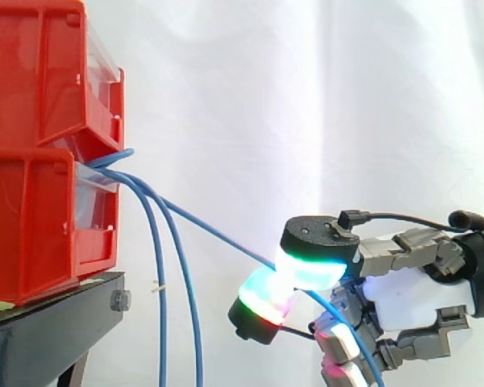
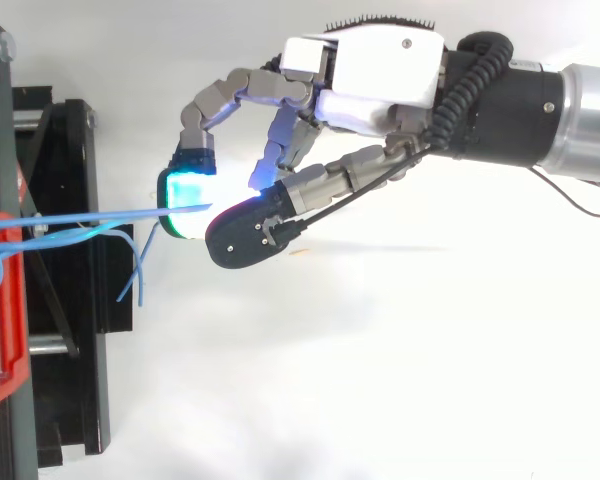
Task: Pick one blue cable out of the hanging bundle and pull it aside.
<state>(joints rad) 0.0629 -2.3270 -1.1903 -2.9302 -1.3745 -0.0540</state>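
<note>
At the left of the side view, the red bins [image 1: 40, 153] sit stacked on the black stand [image 1: 48, 322]. The blue cables come out between them. The hanging bundle [image 1: 160, 290] drops almost straight down just beside the stand, two strands by my count.

One blue cable [image 1: 218, 232] leaves the same spot but runs at a slant, down and to the right, well apart from the others. It looks taut to me. From above it shows as a nearly straight line from the bins [image 2: 5, 330] across the stand [image 2: 75, 300] to the fingertips, while loose ends curl near the stand's edge.

Further right, that cable passes between two glowing pads [image 1: 310, 270], one above and one below. The hand [image 1: 403, 294] is closed on it in a pinch. The cable's tail comes out under the pads and drops past the palm. The other fingers are curled below, holding nothing that I can see.

I judge the picking done: one strand is singled out and gripped. The pulling aside is well along, since the strand is clear of the bundle. What remains is carrying it a little further, if wanted.
</note>
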